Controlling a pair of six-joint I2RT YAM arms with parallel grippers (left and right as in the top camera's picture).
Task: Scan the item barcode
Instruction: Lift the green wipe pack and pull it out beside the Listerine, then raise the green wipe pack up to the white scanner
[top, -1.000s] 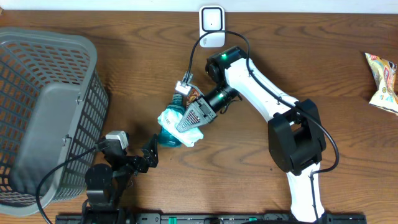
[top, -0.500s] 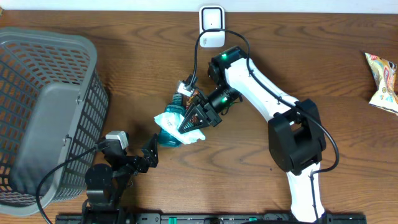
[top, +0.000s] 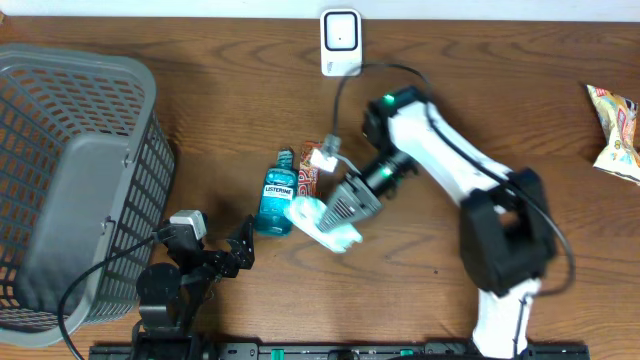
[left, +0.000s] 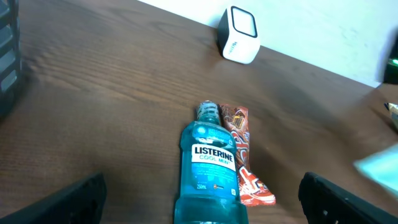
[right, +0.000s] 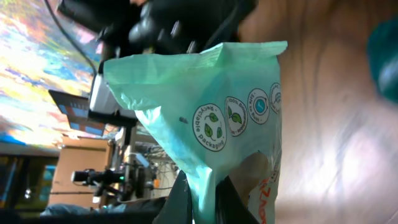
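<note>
Lifted green pouch (right: 211, 118) off Listerine bottle (left: 208, 171); right gripper (top: 345, 212) clamped on it, "100% recyclable packaging" partly legible; left gripper (left: 199, 193) wide apart.

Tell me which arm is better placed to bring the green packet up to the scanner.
The right: its pincer is shut on the green packet, lifted off the table. The left pincer stands open and empty, farther from the scanner.
</note>
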